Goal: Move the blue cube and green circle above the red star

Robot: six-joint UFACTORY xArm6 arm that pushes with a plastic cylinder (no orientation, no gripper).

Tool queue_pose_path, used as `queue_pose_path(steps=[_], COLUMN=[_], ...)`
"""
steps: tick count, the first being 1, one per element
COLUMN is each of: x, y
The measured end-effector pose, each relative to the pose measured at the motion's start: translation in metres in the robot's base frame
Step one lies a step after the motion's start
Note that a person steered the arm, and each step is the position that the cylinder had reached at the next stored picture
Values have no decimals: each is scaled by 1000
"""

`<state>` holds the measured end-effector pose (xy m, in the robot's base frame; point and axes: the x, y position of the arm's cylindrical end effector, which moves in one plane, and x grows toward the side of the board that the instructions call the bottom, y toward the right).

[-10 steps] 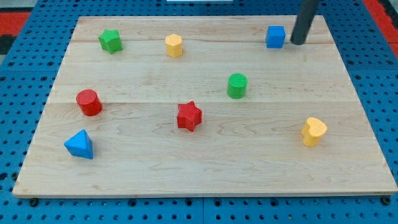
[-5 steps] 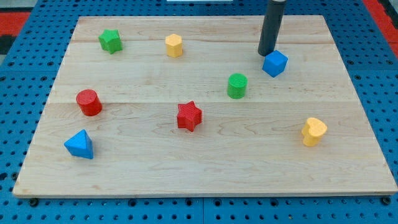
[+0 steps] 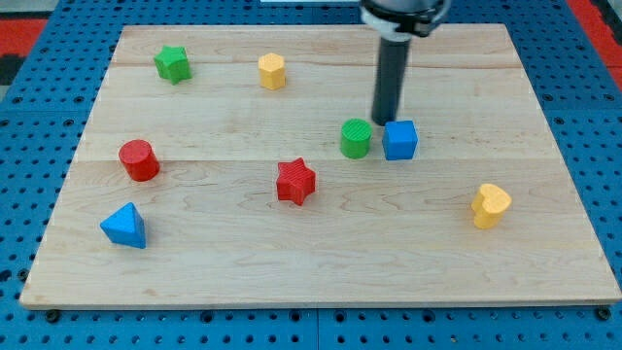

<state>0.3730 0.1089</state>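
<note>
The blue cube (image 3: 399, 140) sits right of centre on the wooden board (image 3: 321, 272). The green circle (image 3: 356, 138) stands just to its left, with a small gap between them. The red star (image 3: 295, 182) lies lower and to the left of the green circle. My tip (image 3: 383, 122) is just above the gap between the green circle and the blue cube, at the cube's upper left corner. The dark rod rises from there to the view's top.
A green star (image 3: 172, 63) and a yellow hexagon (image 3: 271, 71) lie near the board's top left. A red cylinder (image 3: 139, 160) and a blue triangle (image 3: 124, 226) are at the left. A yellow heart (image 3: 490, 205) is at the lower right.
My tip has moved from the top right down and left. The blue cube has been pushed down and left beside the green circle, and the green circle has shifted slightly left and down.
</note>
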Motion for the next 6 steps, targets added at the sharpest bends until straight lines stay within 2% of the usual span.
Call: queue_pose_path(steps=[1, 2, 4, 5, 6], x=[-13, 15, 65, 75, 68], y=[56, 48, -7, -83, -88])
